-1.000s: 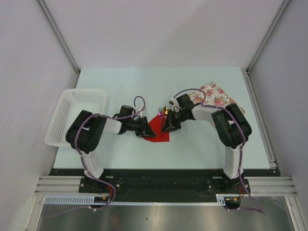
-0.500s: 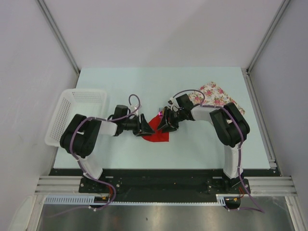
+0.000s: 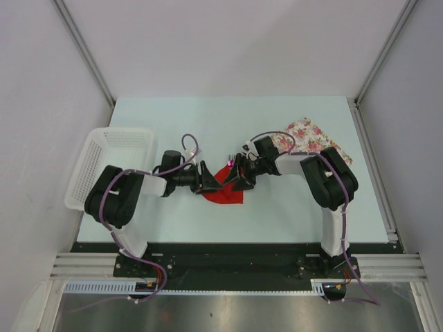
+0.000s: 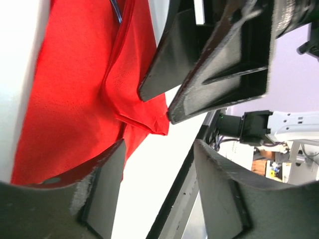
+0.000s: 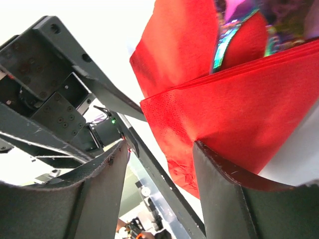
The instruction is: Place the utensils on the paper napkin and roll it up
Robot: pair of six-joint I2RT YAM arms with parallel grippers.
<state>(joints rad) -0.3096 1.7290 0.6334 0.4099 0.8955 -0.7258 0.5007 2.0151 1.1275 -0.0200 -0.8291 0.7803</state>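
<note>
The paper napkin (image 3: 225, 193) lies loosely folded over the fork (image 5: 223, 45) at the middle of the tabletop (image 3: 173, 124), and with nothing pinching it you risk the fold springing open and the fork sliding out. It sits between your left claw (image 3: 208, 179) and right claw (image 3: 234, 177). Both have jaws spread and empty and are nearly tip to tip, so a careless move could knock them together.

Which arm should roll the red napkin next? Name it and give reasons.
Right, probably: the right fingers stand open over the paper napkin at its folded edge, fork tucked inside. The left fingers frame mostly bare table.
</note>
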